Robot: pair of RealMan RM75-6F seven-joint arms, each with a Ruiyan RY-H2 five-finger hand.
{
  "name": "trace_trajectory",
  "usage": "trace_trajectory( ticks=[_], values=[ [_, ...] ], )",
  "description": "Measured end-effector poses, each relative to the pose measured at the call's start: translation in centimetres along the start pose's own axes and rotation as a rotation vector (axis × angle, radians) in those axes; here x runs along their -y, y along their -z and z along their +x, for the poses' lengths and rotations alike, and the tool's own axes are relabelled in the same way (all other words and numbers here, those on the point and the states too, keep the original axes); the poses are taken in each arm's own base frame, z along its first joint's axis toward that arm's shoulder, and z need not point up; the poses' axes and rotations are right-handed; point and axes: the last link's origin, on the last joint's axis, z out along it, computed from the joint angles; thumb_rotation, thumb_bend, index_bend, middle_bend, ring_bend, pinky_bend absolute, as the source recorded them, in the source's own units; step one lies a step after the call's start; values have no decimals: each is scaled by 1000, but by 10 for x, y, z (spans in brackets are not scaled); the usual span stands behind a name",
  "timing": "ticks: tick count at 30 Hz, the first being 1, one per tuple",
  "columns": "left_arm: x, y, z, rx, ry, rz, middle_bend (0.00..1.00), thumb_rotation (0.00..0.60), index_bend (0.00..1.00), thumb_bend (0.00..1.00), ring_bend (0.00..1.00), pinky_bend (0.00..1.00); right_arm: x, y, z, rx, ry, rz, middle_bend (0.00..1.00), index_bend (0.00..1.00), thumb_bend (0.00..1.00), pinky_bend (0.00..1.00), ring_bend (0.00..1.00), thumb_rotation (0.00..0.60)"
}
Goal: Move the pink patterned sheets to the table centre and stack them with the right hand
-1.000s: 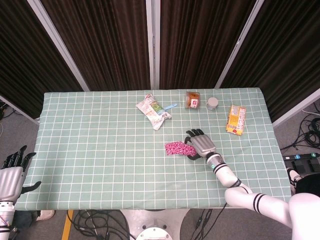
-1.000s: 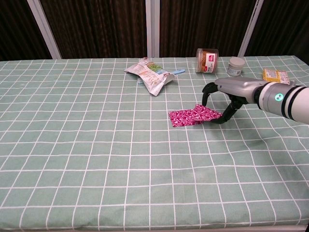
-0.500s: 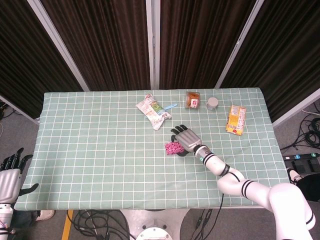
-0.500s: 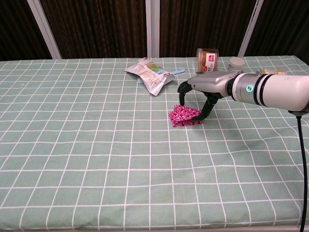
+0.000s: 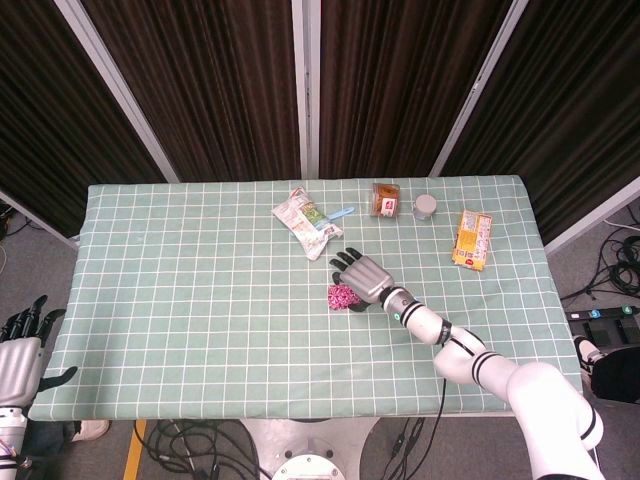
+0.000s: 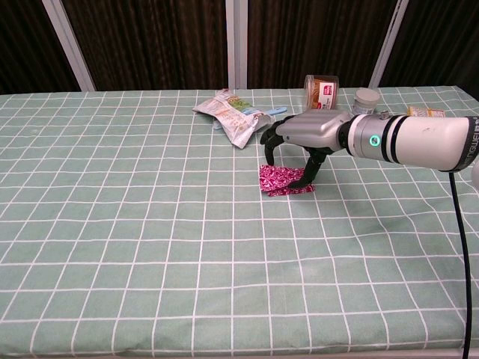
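Head view only: left hand beside table.

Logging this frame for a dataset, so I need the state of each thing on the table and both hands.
pink patterned sheets: flat on the cloth, under the right hand.
right hand: arched over the sheets, fingers pressing down on them.
left hand: off the table, holding nothing.
snack bag: lying crumpled.
brown jar: on its side.
small white jar: upright, lidded.
yellow packet: lying flat.

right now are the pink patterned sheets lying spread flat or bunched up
Lying flat: the pink patterned sheets form one short, stacked patch under the right hand, thumb touching them.
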Motion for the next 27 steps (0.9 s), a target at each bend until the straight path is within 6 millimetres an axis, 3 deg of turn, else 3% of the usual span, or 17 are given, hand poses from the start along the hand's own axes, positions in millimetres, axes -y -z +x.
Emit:
trace_trajectory(
  ticks=[27],
  values=[
    [0,-1,-1,4,-2,-1,124,600,233,19,110,126,-4,-1,-10,-2,55,16,92,275,182,0,0,437]
  ],
)
